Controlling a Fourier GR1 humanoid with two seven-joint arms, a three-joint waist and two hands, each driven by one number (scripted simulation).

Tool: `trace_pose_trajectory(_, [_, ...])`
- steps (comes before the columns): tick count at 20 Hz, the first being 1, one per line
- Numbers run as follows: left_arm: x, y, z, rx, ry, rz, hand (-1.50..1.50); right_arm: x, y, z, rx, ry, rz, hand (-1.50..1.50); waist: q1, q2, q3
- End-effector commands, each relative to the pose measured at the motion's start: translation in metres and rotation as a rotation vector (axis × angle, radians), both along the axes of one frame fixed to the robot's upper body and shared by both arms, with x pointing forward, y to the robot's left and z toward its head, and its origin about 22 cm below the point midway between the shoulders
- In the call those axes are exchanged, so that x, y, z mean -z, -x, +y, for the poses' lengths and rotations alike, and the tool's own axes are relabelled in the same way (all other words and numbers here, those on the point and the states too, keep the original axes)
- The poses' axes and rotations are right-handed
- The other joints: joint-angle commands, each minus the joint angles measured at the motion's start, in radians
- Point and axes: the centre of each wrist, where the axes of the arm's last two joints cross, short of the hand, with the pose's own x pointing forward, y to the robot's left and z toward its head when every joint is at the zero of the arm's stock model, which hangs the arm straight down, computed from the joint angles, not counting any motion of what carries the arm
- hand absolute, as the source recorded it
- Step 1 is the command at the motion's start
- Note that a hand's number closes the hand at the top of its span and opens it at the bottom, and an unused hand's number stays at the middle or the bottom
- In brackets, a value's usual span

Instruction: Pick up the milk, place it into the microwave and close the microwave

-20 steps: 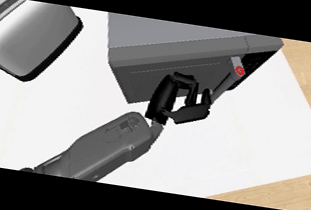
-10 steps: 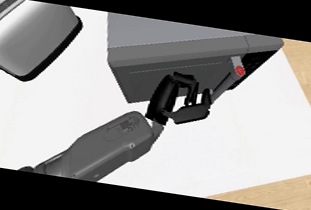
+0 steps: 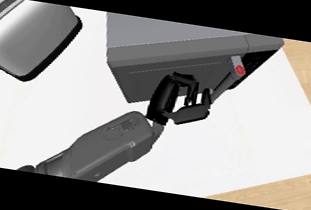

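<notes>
Fingers of my hand (image 3: 178, 100) are bent like a hook in front of the microwave (image 3: 175, 44), with the thumb a little apart on the right side; they pinch nothing. Which hand it is I cannot say surely, because only one grey forearm (image 3: 103, 150) shows. It comes up from the lower edge, left of the middle, and leans to the upper right across the white surface (image 3: 257, 142). My other hand is not visible.

Just beyond the fingertips is the dark front of the microwave, and to the right of them I see its grey bar handle with a small red mark at the upper end. I judge the door is nearly closed or closing, but I cannot tell if it is fully latched. The milk I do not see anywhere; I suppose it is already inside, hidden behind the door.

What could go wrong: if I push at an angle, the fingers may slide off the door's edge, and the door stays a little open. Also the whole microwave may slide on the smooth surface.

Farther away, at the upper left, a grey toaster (image 3: 19, 36) stands well apart.
</notes>
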Motion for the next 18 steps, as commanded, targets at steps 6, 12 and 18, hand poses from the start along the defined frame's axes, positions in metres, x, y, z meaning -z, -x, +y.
trace_pose_trajectory(6, [-0.021, -0.027, 0.001, -0.061, 0.025, -0.019, 1.5, -0.026, -0.003, -0.015, 0.024, 0.051, -0.038, -1.5, -0.008, 0.01, -0.001])
trace_pose_trajectory(12, [-0.021, -0.029, 0.0, -0.065, 0.025, -0.03, 1.5, -0.039, -0.003, -0.025, 0.058, 0.09, -0.055, -1.5, -0.007, 0.014, 0.001])
trace_pose_trajectory(18, [-0.026, -0.03, -0.002, -0.064, 0.039, -0.033, 1.5, -0.035, -0.007, -0.033, 0.053, 0.065, -0.031, -1.5, 0.006, 0.017, 0.003])
